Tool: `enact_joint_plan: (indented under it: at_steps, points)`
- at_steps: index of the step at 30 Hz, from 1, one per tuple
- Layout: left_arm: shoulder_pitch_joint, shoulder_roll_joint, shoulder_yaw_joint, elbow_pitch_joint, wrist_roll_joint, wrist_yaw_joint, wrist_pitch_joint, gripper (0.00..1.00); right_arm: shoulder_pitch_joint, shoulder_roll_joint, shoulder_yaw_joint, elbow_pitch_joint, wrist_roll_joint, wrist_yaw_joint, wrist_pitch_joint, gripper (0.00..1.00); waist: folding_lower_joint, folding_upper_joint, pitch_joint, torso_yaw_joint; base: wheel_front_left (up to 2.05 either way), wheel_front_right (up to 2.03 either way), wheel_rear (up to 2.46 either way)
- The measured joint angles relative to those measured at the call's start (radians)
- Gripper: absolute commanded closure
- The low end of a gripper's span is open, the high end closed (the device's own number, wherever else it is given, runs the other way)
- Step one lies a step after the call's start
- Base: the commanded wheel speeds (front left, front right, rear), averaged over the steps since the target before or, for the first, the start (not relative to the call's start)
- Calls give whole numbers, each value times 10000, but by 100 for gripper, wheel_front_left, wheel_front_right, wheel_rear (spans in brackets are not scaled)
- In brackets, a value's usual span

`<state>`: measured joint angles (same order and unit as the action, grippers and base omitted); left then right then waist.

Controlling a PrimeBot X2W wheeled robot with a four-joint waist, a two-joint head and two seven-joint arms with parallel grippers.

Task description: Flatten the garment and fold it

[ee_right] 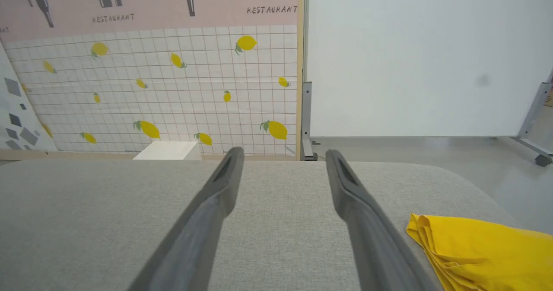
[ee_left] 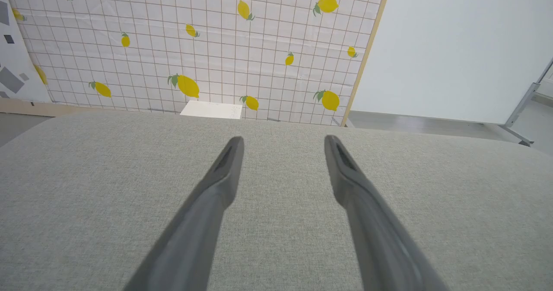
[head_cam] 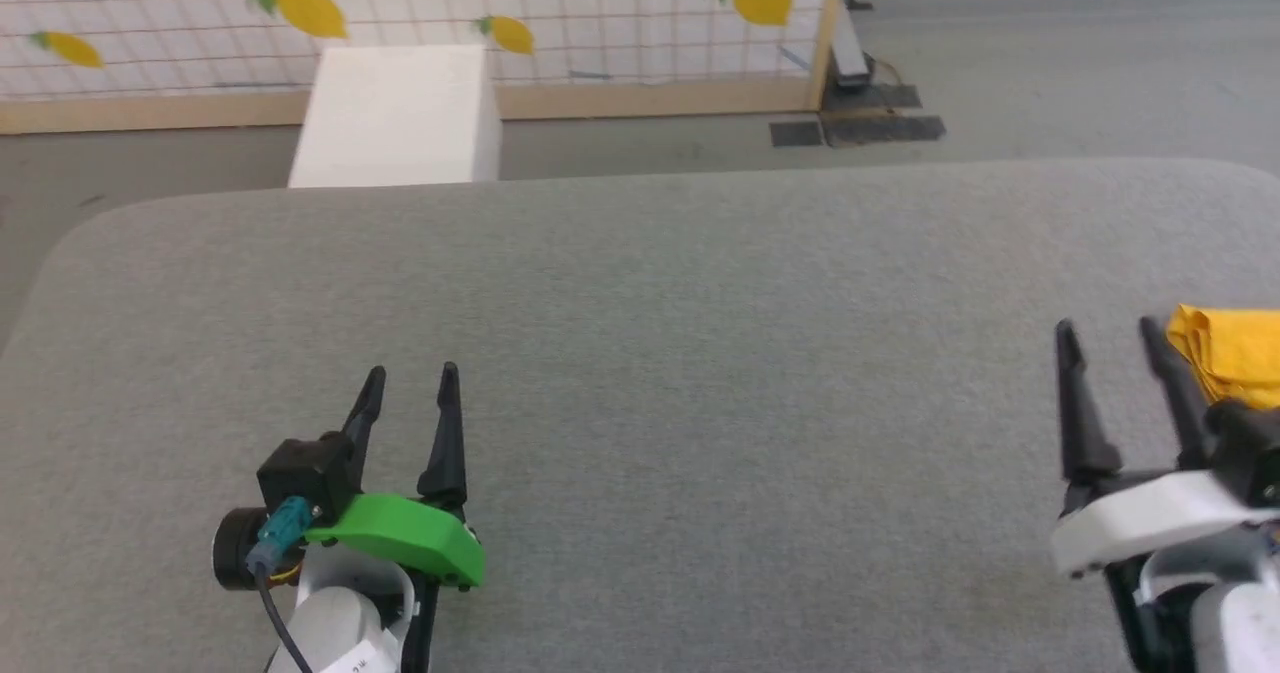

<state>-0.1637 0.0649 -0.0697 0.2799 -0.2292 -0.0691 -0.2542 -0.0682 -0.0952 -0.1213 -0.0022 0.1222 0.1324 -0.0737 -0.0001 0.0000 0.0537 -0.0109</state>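
Folded, layered yellow garment lies on woven grey surface.

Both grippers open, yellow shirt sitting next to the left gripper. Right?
Not quite: the yellow shirt sits next to the right gripper, not the left gripper, as the right wrist view shows. Both grippers are open.

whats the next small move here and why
Probably shift the right gripper to its left, away from the yellow garment. Both grippers are open and empty, and the garment lies folded near the right edge of the grey surface, just beside that gripper and far from the left gripper.
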Motion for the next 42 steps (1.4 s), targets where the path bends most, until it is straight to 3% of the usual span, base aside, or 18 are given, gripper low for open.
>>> enact_joint_plan:
  at_steps: [8, 26, 27, 42]
  points:
    - [156, -38, -186, 174, 2, -2, 0, 0, 781, 362, 617, 81, -341, 0, -326, 0, 0, 0, -343, 454, 0, 0, 0]
    - [300, -94, -393, 393, -102, 59, 0, 0, 1152, 426, 777, 347, 10, 0, -339, 0, 0, 0, -452, 553, 0, 0, 0]
    - [299, -94, -393, 399, -96, 67, 10, 100, 1151, 426, 779, 347, 21, 0, -328, 100, 0, 0, -451, 554, 0, 0, 0]
    - [298, -92, -364, 268, 6, 81, 155, 100, 1149, 422, 788, 339, 6, 0, -278, 100, 0, 0, -458, 526, 0, 0, 0]
